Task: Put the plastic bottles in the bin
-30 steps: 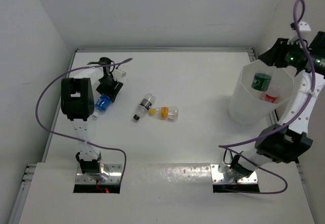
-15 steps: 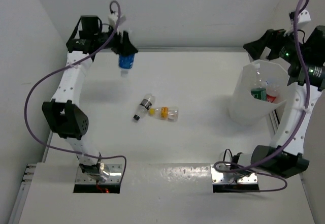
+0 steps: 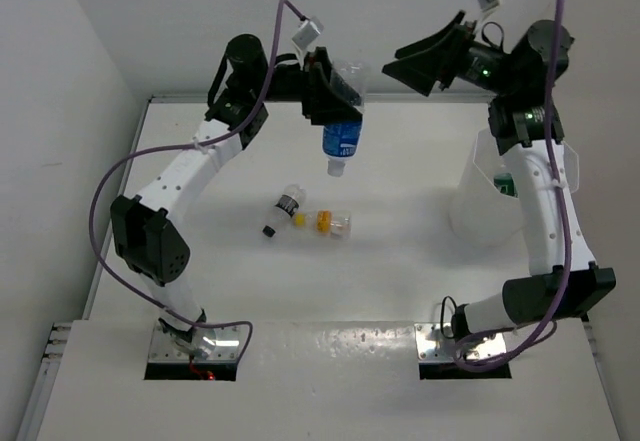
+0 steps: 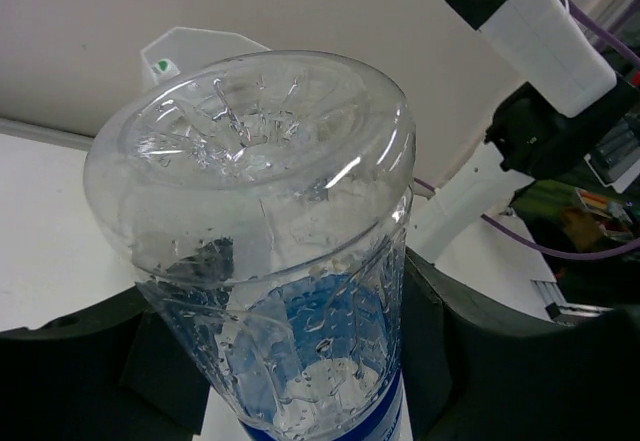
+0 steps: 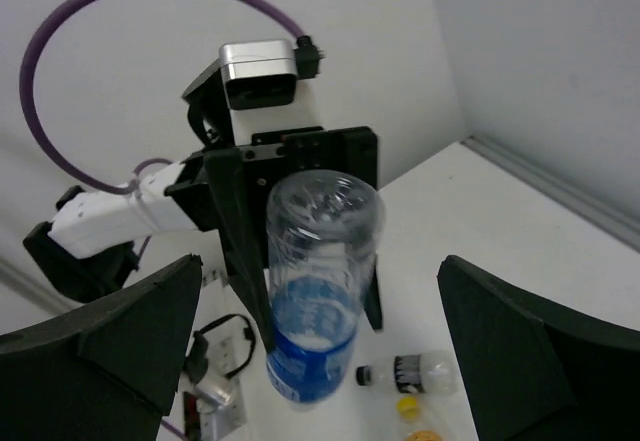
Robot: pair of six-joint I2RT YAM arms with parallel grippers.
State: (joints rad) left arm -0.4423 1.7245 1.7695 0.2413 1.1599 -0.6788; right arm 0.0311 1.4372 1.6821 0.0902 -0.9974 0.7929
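Observation:
My left gripper is raised high over the back of the table, shut on a clear plastic bottle with a blue label that hangs cap down. In the left wrist view this bottle fills the frame between my dark fingers. My right gripper stands open, level with that bottle and a little to its right, facing it. The right wrist view shows the blue bottle ahead between wide-apart fingers. The translucent white bin stands at the right, partly behind my right arm.
Two small bottles lie mid-table: one with a black label and one yellow-orange. A green-labelled bottle shows inside the bin. White walls close in the back and left sides.
My left arm lifted the blue bottle off the table's left side and carried it up and to the right. My right arm swung left away from over the bin and its jaws opened.

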